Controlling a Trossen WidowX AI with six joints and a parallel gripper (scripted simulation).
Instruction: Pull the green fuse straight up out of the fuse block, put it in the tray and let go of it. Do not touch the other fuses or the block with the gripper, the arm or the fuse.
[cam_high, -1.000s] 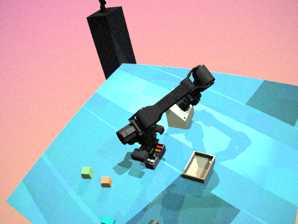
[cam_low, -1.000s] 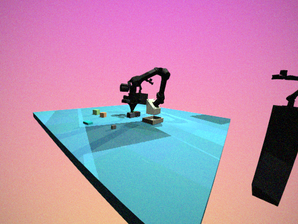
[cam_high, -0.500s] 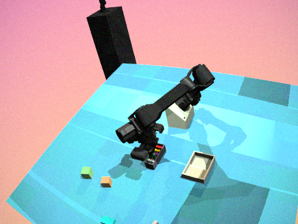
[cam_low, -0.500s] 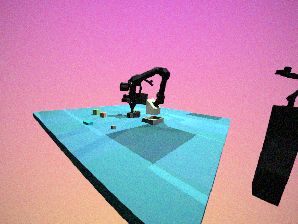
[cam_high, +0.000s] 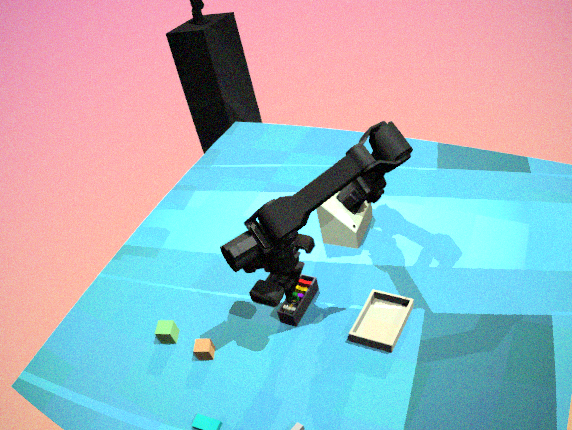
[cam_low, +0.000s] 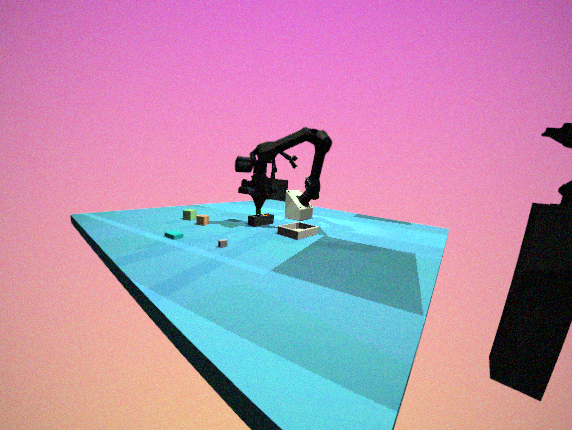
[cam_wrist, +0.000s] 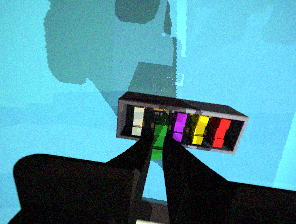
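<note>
Green fuse (cam_wrist: 160, 136) sits partly in the fuse block (cam_wrist: 131, 97) on the worktop (cam_high: 450, 280), pinched by the gripper (cam_wrist: 156, 150). Risk: a tilted pull scrapes the white fuse (cam_wrist: 137, 121) or purple fuse (cam_wrist: 179, 126) alongside.

A blue table (cam_high: 450, 390) under a pink-to-orange backdrop, with a tall black pillar (cam_high: 212, 75) beyond its far edge.

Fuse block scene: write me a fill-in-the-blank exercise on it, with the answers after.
1. The gripper is shut on the ____ fuse.
2. In the fuse block, the white fuse is at one end and the ____ fuse at the other.
3. The tray holds ____ fuses.

Answers: green; red; no
</note>
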